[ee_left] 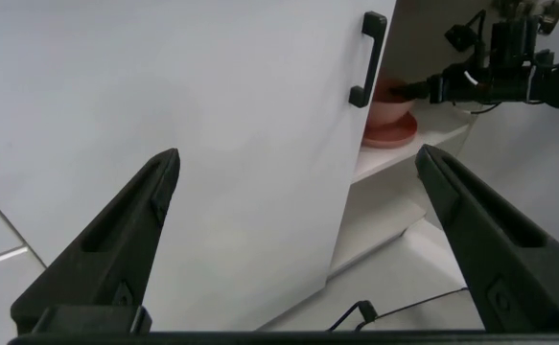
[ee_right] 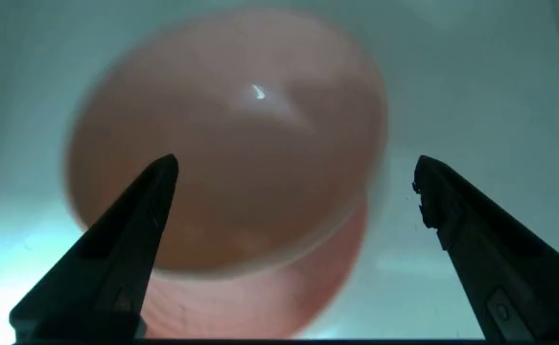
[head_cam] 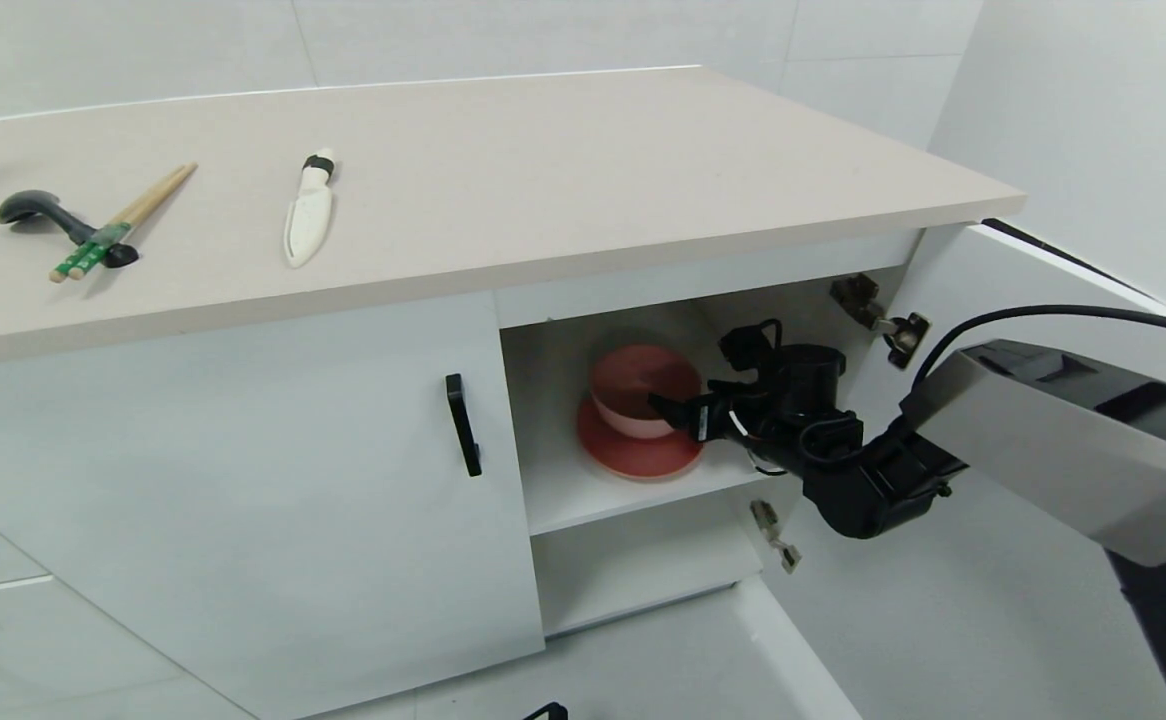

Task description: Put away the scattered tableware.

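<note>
A: Which step is this?
B: Stowing the bowl, I'd judge. The right gripper (head_cam: pixel 665 410) is spread wide and holds nothing; the pink bowl (head_cam: pixel 643 385) sits just ahead, on the red plate (head_cam: pixel 633 455)
A: Next?
B: Back straight out of the cabinet (head_cam: pixel 243 480); the chopsticks (head_cam: pixel 123 222) and knife (head_cam: pixel 308 205) lie well away, up on the counter (head_cam: pixel 543 170)

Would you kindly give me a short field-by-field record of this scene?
Counter: black spoon, chopsticks lying across it, sheathed white knife
Open cupboard shelf: pink bowl on red plate
Right pincer: open, inside the cupboard at the bowl
Left pincer: open, empty, facing the closed cupboard door
</note>
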Robot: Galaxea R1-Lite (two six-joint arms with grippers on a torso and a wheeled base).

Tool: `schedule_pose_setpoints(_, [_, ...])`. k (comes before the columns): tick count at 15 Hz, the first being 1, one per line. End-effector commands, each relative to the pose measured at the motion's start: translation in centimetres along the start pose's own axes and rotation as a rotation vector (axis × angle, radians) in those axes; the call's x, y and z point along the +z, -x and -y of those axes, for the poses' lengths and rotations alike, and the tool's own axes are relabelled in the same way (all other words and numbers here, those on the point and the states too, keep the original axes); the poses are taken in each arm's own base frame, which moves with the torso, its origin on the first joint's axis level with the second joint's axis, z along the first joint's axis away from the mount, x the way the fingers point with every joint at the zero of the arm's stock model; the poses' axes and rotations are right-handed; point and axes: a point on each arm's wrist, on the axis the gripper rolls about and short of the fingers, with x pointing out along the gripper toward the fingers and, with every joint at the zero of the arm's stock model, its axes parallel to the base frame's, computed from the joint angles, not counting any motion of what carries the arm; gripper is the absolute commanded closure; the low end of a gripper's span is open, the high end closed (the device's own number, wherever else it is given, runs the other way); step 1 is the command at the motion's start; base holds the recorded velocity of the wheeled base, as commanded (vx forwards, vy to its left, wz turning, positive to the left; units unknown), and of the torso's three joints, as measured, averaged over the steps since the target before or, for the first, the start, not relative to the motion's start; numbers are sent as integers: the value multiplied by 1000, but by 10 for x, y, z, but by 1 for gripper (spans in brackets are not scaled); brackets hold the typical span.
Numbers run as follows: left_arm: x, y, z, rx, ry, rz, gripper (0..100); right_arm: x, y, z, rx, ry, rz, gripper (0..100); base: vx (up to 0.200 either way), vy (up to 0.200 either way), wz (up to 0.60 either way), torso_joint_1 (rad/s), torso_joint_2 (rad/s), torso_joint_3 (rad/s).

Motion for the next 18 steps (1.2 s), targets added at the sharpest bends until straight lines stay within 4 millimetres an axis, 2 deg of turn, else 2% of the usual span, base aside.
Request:
schedule_pose_setpoints(1, [0,0,0,-1,1,-1,0,19,12,-13,21,11,39,0,0,0,0,0,0,0])
schedule_pose_setpoints(3, [0,0,0,-1,2,-2,0,32,35,-24,40,20,68,0,0,0,0,0,0,0])
schedule_pose_setpoints(6, [-1,0,0,2,3,-5,0,29,80,-38,58,63,82,0,0,0,0,0,0,0])
schedule_pose_setpoints(7, [-3,1,0,2,4,-13,0,25,103,-39,53,140,101,0,0,0,0,0,0,0])
schedule_pose_setpoints(8, [-3,2,0,2,5,-17,0,25,112,-41,53,166,112,0,0,0,0,0,0,0])
schedule_pose_setpoints(9, [-5,2,0,5,6,-30,0,27,139,-44,53,213,133,0,0,0,0,0,0,0])
schedule_pose_setpoints(10, [-5,2,0,6,7,-33,0,31,154,-49,61,219,148,0,0,0,0,0,0,0])
schedule_pose_setpoints(14, [-10,6,1,22,26,-49,0,52,237,-64,34,228,243,0,0,0,0,0,0,0])
schedule_pose_setpoints(18, [-13,6,2,66,45,-69,0,39,309,-63,-18,221,249,0,0,0,0,0,0,0])
